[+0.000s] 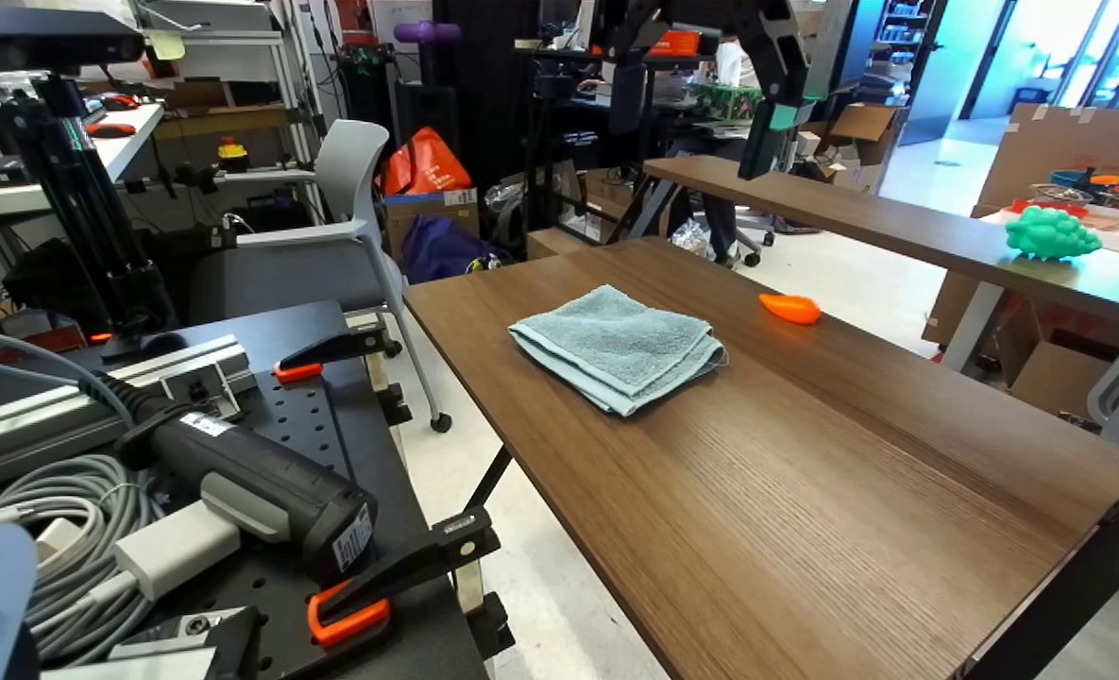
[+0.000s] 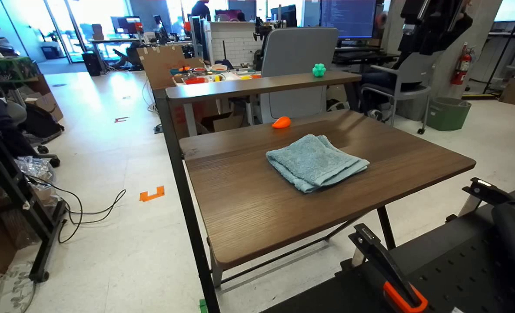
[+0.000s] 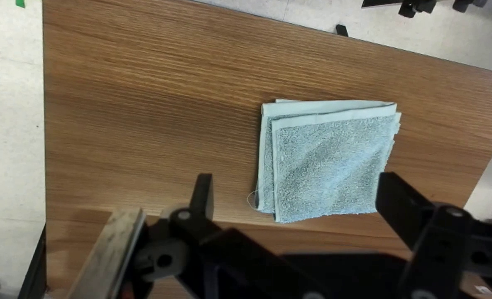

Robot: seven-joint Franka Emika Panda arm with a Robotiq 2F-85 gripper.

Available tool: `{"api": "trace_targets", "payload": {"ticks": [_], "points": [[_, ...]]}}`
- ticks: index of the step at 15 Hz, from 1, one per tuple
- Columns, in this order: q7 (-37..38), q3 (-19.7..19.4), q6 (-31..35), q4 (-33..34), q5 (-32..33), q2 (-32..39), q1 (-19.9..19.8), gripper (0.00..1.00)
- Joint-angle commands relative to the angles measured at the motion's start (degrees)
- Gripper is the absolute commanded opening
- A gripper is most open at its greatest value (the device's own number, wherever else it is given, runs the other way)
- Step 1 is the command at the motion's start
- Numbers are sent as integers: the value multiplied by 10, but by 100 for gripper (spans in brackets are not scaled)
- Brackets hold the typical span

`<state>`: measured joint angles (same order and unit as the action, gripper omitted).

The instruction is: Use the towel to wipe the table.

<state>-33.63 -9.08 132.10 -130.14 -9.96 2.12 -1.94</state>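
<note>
Claw (image 3: 295, 185) gapes wide, empty, above towel (image 3: 331, 160); label (image 1: 353, 539) on black tool (image 1: 257, 463) unreadably small.

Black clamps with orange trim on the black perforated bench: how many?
2, both on one edge of the bench: the near clamp low in an exterior view, the far clamp toward the grey chair. Others may be hidden.

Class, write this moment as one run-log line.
gripper: open, empty, over wood-grain table | blue-grey terry towel: folded, on table, ungripped | orange teardrop-shaped object: on table
</note>
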Motion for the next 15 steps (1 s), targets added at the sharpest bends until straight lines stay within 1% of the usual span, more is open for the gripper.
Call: {"api": "trace_targets", "payload": {"ticks": [1, 3, 5, 7, 8, 11, 13, 15], "points": [[14, 37, 27, 18, -43, 36, -2, 100], [38, 64, 53, 31, -58, 64, 9, 100], [101, 88, 75, 49, -19, 100, 24, 100], [161, 103, 92, 67, 31, 140, 41, 100], [183, 106, 98, 75, 53, 159, 48, 100], [248, 100, 98, 101, 123, 210, 66, 100], [258, 101, 89, 112, 136, 230, 63, 100], [239, 109, 85, 109, 127, 236, 48, 100]]}}
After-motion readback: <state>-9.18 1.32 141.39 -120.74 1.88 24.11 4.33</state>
